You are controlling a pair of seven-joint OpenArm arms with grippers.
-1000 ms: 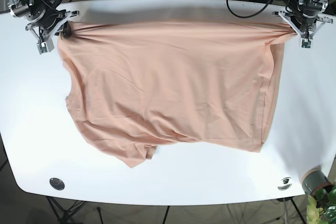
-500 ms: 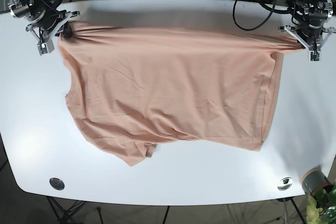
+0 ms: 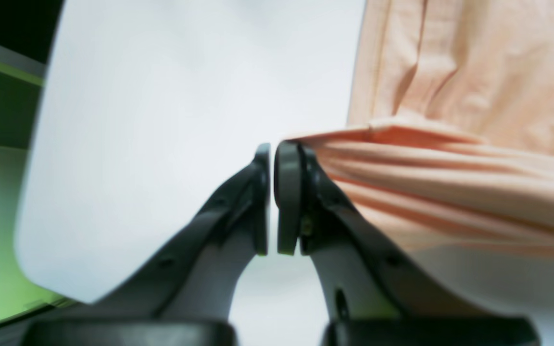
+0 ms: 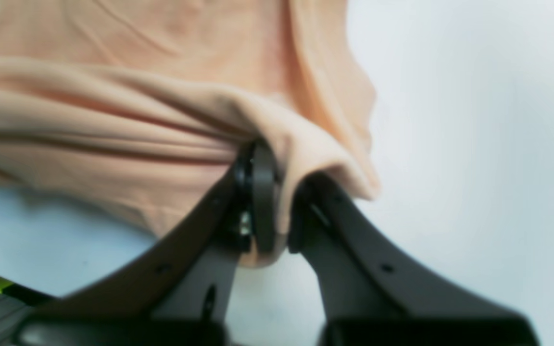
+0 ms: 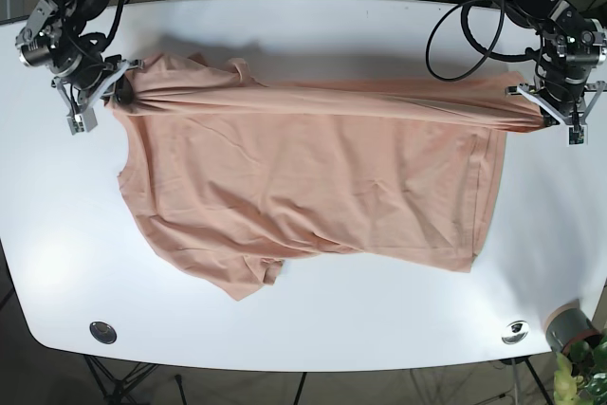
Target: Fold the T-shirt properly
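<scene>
You're looking at a plain peach-coloured T-shirt (image 5: 313,177) with no print or pattern, spread on a glossy white desk (image 5: 313,329). Both grippers, the left gripper (image 3: 273,158) and the right gripper (image 4: 277,192), are black and grey. Near the desk's front corners sit two small silver discs (image 5: 102,332).

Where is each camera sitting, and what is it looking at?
Base: high above, looking down at the white table, the T-shirt and both arms.
Left wrist: on the left arm, looking along its gripper, shut on the T-shirt's edge.
Right wrist: on the right arm, looking along its gripper, shut on bunched T-shirt.
Shared: all views show the peach T-shirt on the white table.
</scene>
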